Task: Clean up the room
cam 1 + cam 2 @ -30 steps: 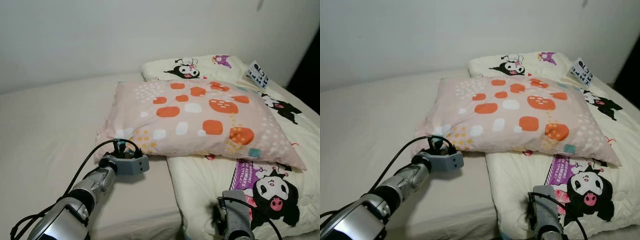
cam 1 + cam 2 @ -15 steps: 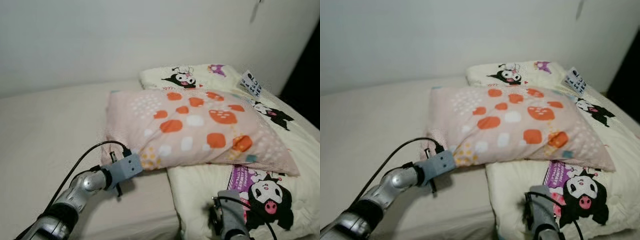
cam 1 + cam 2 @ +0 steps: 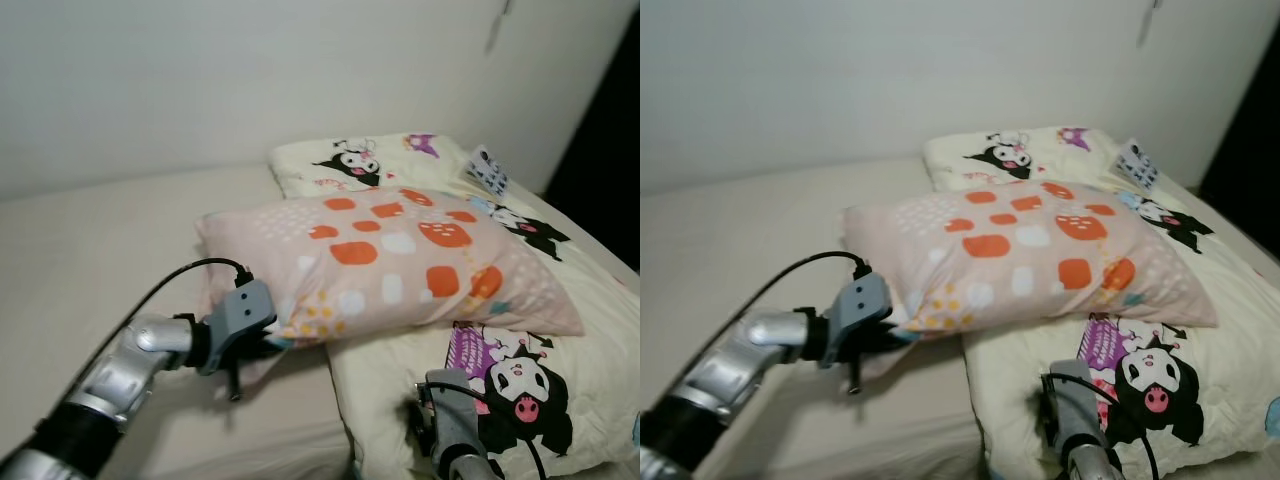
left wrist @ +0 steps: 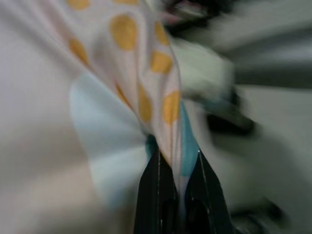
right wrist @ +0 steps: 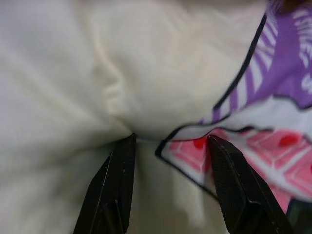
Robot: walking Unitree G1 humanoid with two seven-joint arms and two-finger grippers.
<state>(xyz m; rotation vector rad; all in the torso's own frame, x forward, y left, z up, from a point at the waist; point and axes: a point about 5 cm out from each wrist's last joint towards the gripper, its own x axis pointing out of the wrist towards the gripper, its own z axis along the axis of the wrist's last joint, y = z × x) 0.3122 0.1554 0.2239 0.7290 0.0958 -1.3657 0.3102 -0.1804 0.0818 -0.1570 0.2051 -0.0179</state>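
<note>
Left gripper point(image 4: 178, 195) pinched tight on the near-left corner of the soft pink pillow point(image 3: 400, 255), orange and white blotches, lying across the bed point(image 3: 90, 250) and overlapping the puffy cream cartoon-print duvet point(image 3: 590, 340). Right gripper point(image 5: 170, 161) fingers spread apart, tips pressing into the duvet's near edge

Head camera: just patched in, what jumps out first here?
The pink pillow with orange spots lies across the bed, partly on the cream cartoon-print quilt. The left gripper is shut on the pillow's near-left corner. The right gripper is open, fingers pressed against the quilt at its near edge.
</note>
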